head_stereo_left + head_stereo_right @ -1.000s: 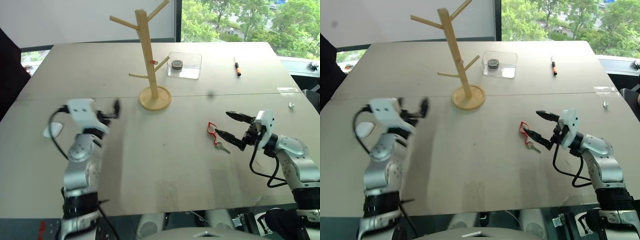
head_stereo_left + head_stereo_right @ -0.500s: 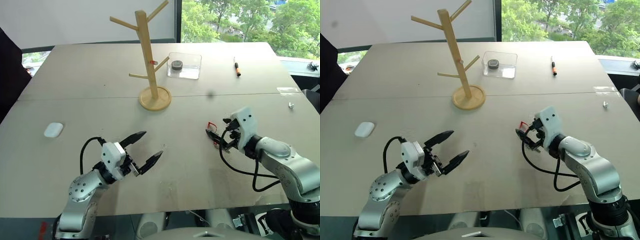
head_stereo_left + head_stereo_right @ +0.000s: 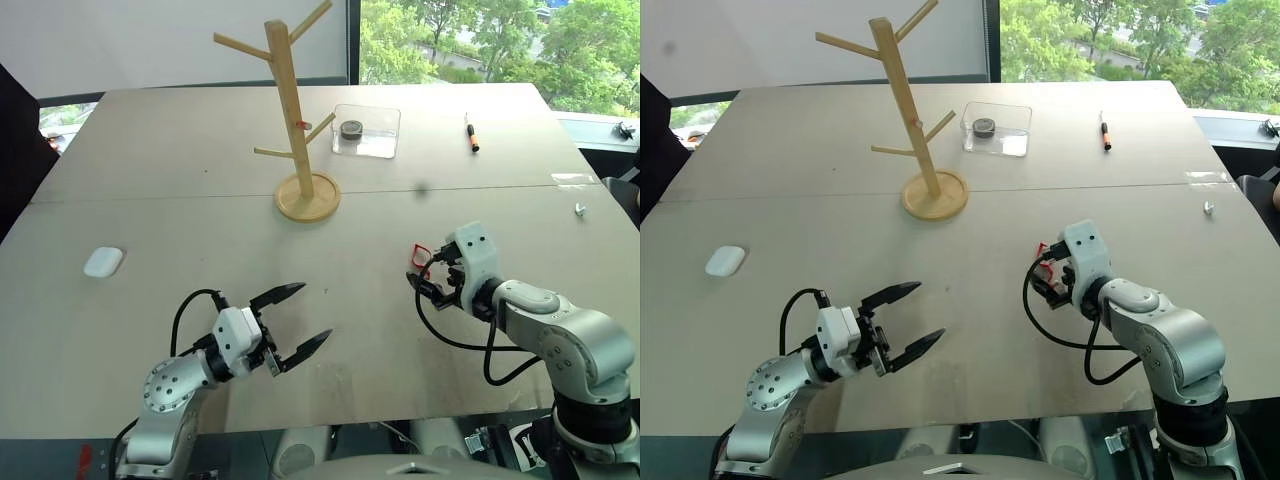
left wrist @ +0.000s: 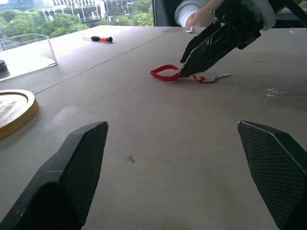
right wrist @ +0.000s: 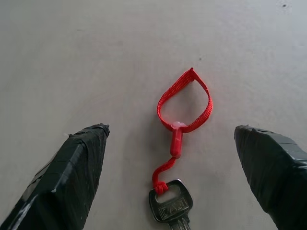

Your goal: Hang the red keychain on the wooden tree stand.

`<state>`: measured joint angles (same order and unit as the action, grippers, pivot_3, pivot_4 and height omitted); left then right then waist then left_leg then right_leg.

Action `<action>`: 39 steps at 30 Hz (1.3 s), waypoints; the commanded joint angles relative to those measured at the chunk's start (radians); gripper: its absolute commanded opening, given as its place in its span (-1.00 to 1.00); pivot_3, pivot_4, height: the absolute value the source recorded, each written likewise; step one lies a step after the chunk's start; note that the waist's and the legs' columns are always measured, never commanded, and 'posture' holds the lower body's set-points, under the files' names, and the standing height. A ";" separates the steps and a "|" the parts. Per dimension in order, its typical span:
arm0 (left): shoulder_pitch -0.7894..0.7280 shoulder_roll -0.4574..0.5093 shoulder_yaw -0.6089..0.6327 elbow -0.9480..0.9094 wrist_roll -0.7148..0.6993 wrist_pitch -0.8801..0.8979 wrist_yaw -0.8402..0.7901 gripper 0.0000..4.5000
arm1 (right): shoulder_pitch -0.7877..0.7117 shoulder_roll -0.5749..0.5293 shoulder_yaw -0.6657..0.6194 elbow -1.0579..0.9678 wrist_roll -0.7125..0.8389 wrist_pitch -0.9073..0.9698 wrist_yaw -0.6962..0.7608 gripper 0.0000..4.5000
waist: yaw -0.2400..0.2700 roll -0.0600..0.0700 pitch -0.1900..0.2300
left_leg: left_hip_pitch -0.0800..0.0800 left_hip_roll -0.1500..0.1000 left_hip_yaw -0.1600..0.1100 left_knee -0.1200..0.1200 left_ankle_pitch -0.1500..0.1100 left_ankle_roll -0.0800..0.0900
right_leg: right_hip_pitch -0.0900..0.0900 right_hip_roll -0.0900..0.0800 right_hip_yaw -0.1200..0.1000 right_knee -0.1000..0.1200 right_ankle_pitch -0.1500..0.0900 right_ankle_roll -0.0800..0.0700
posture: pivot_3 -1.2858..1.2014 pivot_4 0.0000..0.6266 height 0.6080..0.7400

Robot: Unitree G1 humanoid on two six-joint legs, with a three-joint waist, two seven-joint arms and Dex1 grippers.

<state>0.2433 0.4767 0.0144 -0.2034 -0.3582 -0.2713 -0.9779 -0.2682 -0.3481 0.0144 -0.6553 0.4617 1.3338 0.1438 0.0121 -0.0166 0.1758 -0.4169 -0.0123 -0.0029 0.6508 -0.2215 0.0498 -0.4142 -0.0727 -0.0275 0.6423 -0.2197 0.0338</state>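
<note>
The red keychain (image 5: 184,103) lies flat on the table, its strap loop pointing away from my right gripper and its silver key (image 5: 169,208) nearest the wrist. My right gripper (image 3: 432,275) tilts down over it, open, with one finger on each side and the tips low by the table. The wooden tree stand (image 3: 290,120) rises at the back centre on its round base (image 3: 308,197). My left gripper (image 3: 314,312) hovers open and level near the front edge and points right toward the keychain (image 4: 165,73), holding nothing.
A clear plastic box (image 3: 367,130) with a dark round thing inside sits behind the stand. An orange and black screwdriver lies at the back right. A small white object (image 3: 103,262) rests at the left. A person's sleeve (image 4: 192,12) shows beyond the table.
My left arm came down from the left side to the front of the table and turned to point right. My right gripper rotated to tilt down over the keychain and shifted slightly left.
</note>
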 commanded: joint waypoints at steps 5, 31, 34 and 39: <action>0.029 0.011 -0.021 -0.036 -0.017 0.033 0.007 0.99 | -0.029 0.006 0.048 0.000 -0.025 0.017 0.000 1.00 | 0.000 0.000 0.000 | 0.000 0.000 0.000 0.000 0.000 0.000 | 0.000 0.000 0.000 0.000 0.000 0.001 | 0.03 -0.52 1.00; 0.013 -0.019 -0.032 -0.043 0.002 0.050 0.082 1.00 | -0.061 -0.004 0.087 0.042 -0.084 -0.132 0.067 -0.95 | -0.004 0.000 0.000 | 0.000 0.003 -0.001 -0.001 0.000 0.000 | 0.000 0.000 -0.001 -0.001 -0.001 0.001 | 0.03 -0.52 1.00; -0.014 -0.043 -0.018 -0.086 -0.021 0.111 0.146 1.00 | -0.102 -0.013 0.075 0.020 -0.095 -0.296 0.117 -0.95 | -0.004 0.001 0.001 | 0.000 0.003 -0.001 -0.001 0.000 0.000 | 0.000 0.000 -0.001 -0.002 -0.001 0.002 | 0.03 -0.52 1.00; -0.140 -0.105 0.032 -0.179 -0.034 0.284 0.362 1.00 | -0.221 -0.046 0.125 0.072 -0.199 -0.613 0.190 -0.95 | -0.001 0.001 0.003 | -0.001 0.003 -0.001 0.000 0.000 0.000 | 0.000 0.004 -0.002 -0.002 -0.001 0.002 | 0.03 -0.52 1.00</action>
<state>0.1291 0.3814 0.0178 -0.3195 -0.3770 -0.0343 -0.6875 -0.4692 -0.3898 0.1179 -0.5765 0.2979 0.8237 0.3099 0.0114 -0.0154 0.1783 -0.4175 -0.0097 -0.0043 0.6503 -0.2215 0.0496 -0.4141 -0.0686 -0.0301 0.6407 -0.2194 0.0381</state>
